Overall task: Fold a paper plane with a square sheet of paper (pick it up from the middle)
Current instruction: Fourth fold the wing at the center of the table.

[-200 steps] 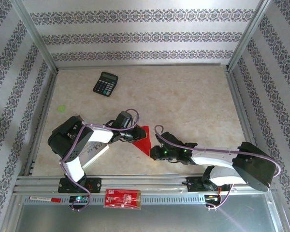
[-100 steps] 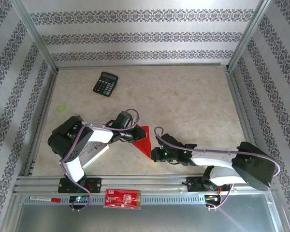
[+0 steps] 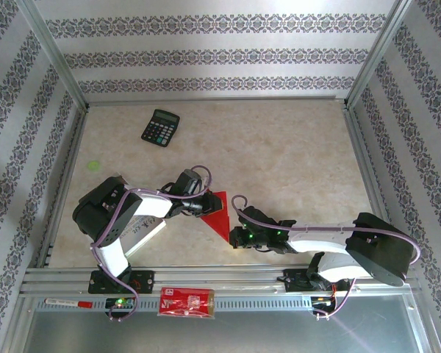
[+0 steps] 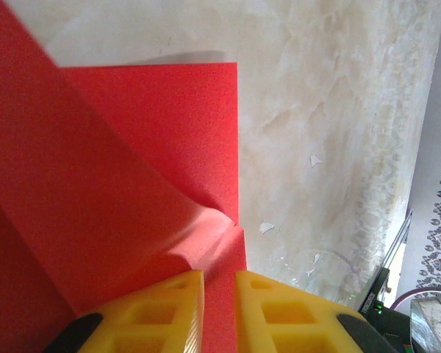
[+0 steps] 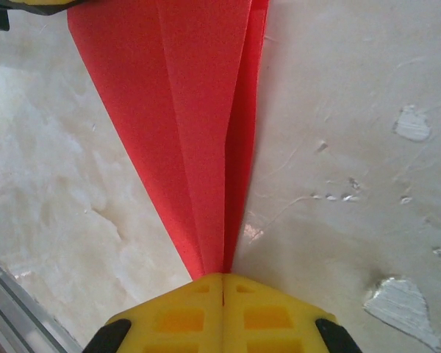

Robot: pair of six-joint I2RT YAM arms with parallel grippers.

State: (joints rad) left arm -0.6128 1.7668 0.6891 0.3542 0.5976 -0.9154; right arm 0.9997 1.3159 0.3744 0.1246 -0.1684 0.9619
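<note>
Right claw [image 5: 222,278] is pinching fully together on the pointed nose of the paper plane [image 5: 198,110], which is lying on the bench [image 3: 279,154] near the front edge, between the two arms. Left claw [image 4: 219,276] is pressing on the opposite, wide end, with only a thin slit showing between its two sides and red paper running through that slit. From the right wrist, the layers are fanning out from the nose in long narrow flaps around a centre crease. From the left wrist, one flap is lifting and curling just ahead of the claw instead of lying flat.

To my eye, the step in hand is looking like setting the long creases while both ends are being held. To do it well, the right claw should be holding the nose squarely on the centre line, so that the layers are meeting at one point and not skewing. The left claw should be drawing the wide end gently taut, since thin paper is likely tearing easily at a pinched tip. That curled flap is needing pressing down toward the bench first, or a stray wrinkle is probably setting in. Any motion should be running slowly along the ridge, with neither claw twisting. Far back, the black calculator [image 3: 160,127] is sitting well apart and posing no obstacle
</note>
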